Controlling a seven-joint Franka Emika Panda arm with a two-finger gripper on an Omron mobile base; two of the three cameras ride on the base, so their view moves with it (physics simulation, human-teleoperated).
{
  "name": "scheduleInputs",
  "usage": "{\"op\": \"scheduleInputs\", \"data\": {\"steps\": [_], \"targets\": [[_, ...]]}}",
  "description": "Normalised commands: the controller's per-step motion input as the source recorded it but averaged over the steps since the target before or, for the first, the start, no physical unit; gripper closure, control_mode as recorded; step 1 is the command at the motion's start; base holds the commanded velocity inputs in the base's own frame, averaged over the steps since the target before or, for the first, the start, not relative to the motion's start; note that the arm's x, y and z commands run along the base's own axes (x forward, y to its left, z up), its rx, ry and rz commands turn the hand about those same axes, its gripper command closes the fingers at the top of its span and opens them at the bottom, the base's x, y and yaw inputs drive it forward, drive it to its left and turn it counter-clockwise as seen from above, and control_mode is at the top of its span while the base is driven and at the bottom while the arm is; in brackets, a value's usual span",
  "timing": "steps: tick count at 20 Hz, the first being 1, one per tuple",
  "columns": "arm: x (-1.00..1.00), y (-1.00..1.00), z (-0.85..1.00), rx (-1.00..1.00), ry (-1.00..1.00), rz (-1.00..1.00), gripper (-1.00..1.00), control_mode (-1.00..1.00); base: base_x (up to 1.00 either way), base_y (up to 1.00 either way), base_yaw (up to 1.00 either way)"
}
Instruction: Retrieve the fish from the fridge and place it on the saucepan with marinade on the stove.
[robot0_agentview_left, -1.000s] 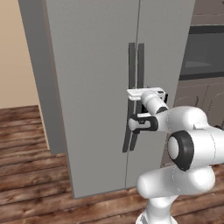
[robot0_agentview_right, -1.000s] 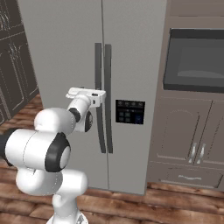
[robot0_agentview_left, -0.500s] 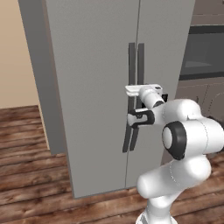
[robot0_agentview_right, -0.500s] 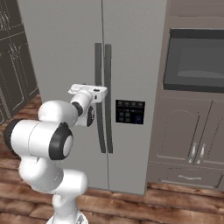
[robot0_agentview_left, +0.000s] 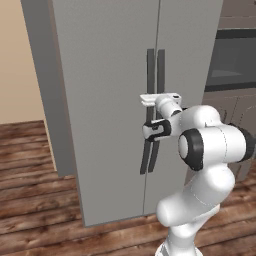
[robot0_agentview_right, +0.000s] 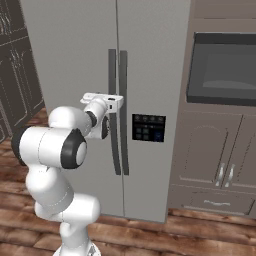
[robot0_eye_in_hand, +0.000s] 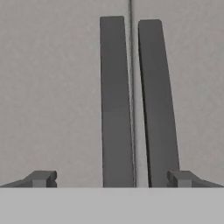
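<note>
Barely begun — fridge (robot0_agentview_left: 110, 100) doors are seen shut, nothing retrieved. Tool (robot0_eye_in_hand: 112, 178) is held wide open before both handles (robot0_eye_in_hand: 117, 100), gripping nothing — door-opening, fish, saucepan remain.

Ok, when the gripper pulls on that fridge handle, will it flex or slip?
The handle looks like a thick solid bar, so probably stiff. Its smooth dark face may slip under the open gripper. The tall fridge door is likely heavy and swings rather than lifts.
</note>
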Motion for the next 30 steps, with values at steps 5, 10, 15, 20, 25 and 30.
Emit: {"op": "scheduleInputs", "data": {"steps": [5,10,15,20,25,30], "targets": [[0.27,0.08,0.0,0.0,0.0,0.0,-1.0,-1.0,0.0,0.0,0.0],[0.19,0.16,0.0,0.0,0.0,0.0,-1.0,-1.0,0.0,0.0,0.0],[0.12,0.17,0.0,0.0,0.01,0.0,-1.0,-1.0,0.0,0.0,0.0],[0.09,0.17,0.0,0.0,0.04,0.0,-1.0,-1.0,0.0,0.0,0.0],[0.23,0.0,0.0,0.0,0.0,0.0,-1.0,-1.0,0.0,0.0,0.0],[0.15,-0.12,0.0,0.0,0.0,0.0,-1.0,-1.0,0.0,0.0,0.0]]}}
